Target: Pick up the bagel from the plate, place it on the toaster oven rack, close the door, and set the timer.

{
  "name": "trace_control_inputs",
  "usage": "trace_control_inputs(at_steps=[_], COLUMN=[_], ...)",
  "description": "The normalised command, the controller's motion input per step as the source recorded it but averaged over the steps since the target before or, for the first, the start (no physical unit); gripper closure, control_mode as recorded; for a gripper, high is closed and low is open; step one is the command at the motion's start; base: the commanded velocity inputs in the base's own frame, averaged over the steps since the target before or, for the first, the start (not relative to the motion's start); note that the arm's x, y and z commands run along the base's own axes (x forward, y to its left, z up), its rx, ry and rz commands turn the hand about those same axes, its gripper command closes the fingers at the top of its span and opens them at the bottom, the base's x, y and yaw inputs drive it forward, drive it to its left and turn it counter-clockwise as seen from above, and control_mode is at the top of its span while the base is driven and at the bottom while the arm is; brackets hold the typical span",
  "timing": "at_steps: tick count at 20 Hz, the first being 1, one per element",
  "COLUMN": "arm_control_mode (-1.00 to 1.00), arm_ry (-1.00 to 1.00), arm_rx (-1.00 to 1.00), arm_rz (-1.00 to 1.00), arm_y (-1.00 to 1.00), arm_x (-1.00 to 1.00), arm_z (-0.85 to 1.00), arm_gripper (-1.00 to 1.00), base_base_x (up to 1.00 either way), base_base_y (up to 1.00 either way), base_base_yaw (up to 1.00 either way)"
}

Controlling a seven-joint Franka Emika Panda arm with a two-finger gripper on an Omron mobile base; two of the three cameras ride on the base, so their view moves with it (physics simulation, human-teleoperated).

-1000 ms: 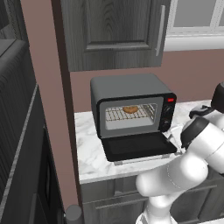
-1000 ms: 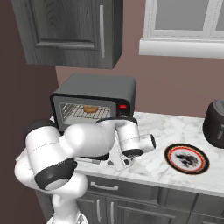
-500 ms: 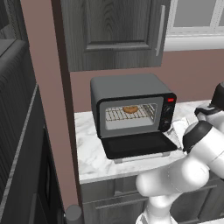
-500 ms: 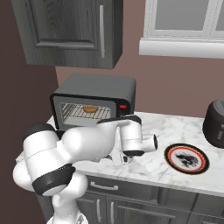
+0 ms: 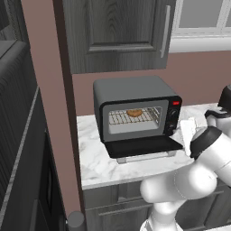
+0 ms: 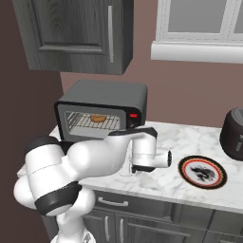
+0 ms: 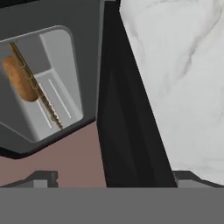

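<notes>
bagel: lies on the toaster oven rack inside the cavity | door: tilted partly up over the tabletop | plate: bare, right of the oven | pincer: jaws spread wide, holding nothing, beside the door's edge

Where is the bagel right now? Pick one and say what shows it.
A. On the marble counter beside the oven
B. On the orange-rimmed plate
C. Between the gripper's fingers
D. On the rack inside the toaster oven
D: the bagel lies on the toaster oven rack inside the cavity, behind the partly raised door, while the plate carries no bagel.
</notes>
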Motion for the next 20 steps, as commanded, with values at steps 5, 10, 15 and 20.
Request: trace_control_inputs(at_steps=[5,10,15,20], arm_control_mode=[-1.0,-1.0,-1.0,-1.0], arm_ry=[0.0,0.0,0.0,0.0], arm_rx=[0.17,0.16,0.14,0.12], arm_rz=[-0.16,-0.17,-0.17,-0.19], arm_y=[0.39,0.39,0.31,0.4], arm_x=[0.38,0.33,0.39,0.4], arm_z=[0.26,0.28,0.27,0.17], arm_gripper=[-1.0,-1.0,-1.0,-1.0], base_base_x=[0.0,0.0,0.0,0.0], base_base_y=[0.0,0.0,0.0,0.0], base_base_yaw=[0.0,0.0,0.0,0.0])
